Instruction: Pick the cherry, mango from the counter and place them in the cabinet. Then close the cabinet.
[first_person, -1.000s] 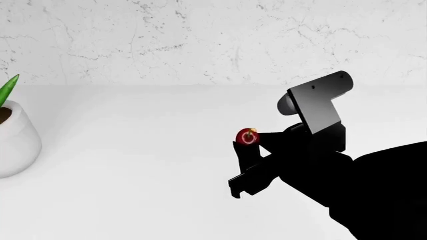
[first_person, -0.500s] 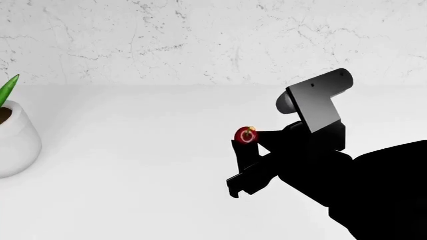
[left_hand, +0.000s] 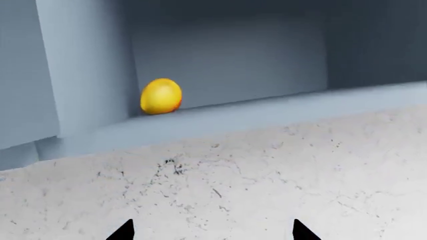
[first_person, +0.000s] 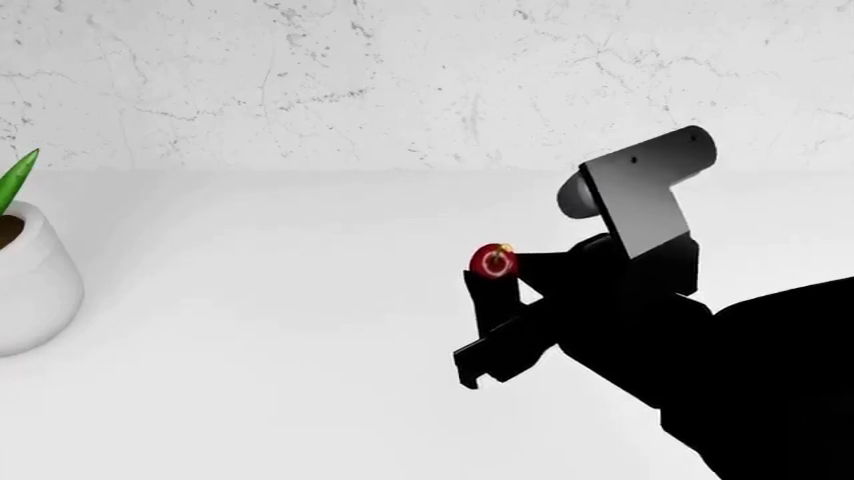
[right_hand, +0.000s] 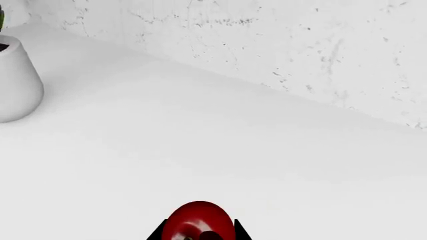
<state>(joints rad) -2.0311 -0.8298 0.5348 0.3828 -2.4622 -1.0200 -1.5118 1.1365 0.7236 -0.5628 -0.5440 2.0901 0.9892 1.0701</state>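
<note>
The cherry (first_person: 495, 263) is a glossy dark-red ball held above the white counter (first_person: 267, 330), with my right gripper (first_person: 497, 275) shut on it. In the right wrist view the cherry (right_hand: 199, 221) sits tight between the two black fingertips. The mango (left_hand: 161, 96), yellow-orange with a red blush, lies inside the grey-blue cabinet (left_hand: 233, 60) near its inner side wall. My left gripper (left_hand: 212, 231) faces the cabinet from below its opening; its fingertips (left_hand: 124, 232) stand wide apart with nothing between them. The left gripper does not show in the head view.
A white pot (first_person: 30, 280) with a green leaf stands at the counter's left, also the pot (right_hand: 19, 85) in the right wrist view. A speckled white wall (first_person: 400, 80) rises behind the counter. The cabinet's side panel (left_hand: 80, 70) stands beside the mango.
My right gripper has lifted slightly with the cherry in it, and the wrist has tilted a little. The pot has not moved.
</note>
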